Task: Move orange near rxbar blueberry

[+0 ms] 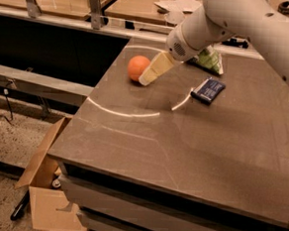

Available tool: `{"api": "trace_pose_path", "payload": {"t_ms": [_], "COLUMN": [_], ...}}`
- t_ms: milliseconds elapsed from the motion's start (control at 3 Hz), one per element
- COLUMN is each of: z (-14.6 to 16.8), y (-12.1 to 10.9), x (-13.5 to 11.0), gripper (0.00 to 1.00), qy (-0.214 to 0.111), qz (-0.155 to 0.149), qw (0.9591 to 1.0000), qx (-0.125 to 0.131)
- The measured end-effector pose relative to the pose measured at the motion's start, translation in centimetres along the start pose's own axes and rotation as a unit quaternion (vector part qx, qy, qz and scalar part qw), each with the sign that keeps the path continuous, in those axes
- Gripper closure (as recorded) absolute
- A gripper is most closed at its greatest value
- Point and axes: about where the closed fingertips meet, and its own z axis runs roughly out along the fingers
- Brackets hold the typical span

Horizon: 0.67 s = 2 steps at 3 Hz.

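Gripper (147, 78) sits low, touching the orange (135, 67) on the side facing the blue bar (208, 90), apparently lining up a grasp; whether spread or closed, cannot tell. Orange rests on the table (181, 155), apart from the bar.

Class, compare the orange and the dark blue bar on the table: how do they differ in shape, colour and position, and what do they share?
Shape: the orange is round; the rxbar blueberry is flat and rectangular. Colour: the orange is bright orange, the rxbar blueberry dark navy. Position: the gripper is right beside the orange, while the rxbar blueberry lies apart from it. Both rest on the dark table.
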Motion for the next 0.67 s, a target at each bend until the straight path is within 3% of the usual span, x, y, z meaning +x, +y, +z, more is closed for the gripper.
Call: {"api": "trace_pose_path", "payload": {"t_ms": [333, 667], "z": [3.3, 4.8], "y": [-0.1, -0.2], "x": [-1.3, -1.8], "gripper": [0.03, 0.26], "qy": [0.005, 0.009], "qz": [0.002, 0.003], "qw": [0.9999, 0.9997], "qx": [-0.014, -0.021]}}
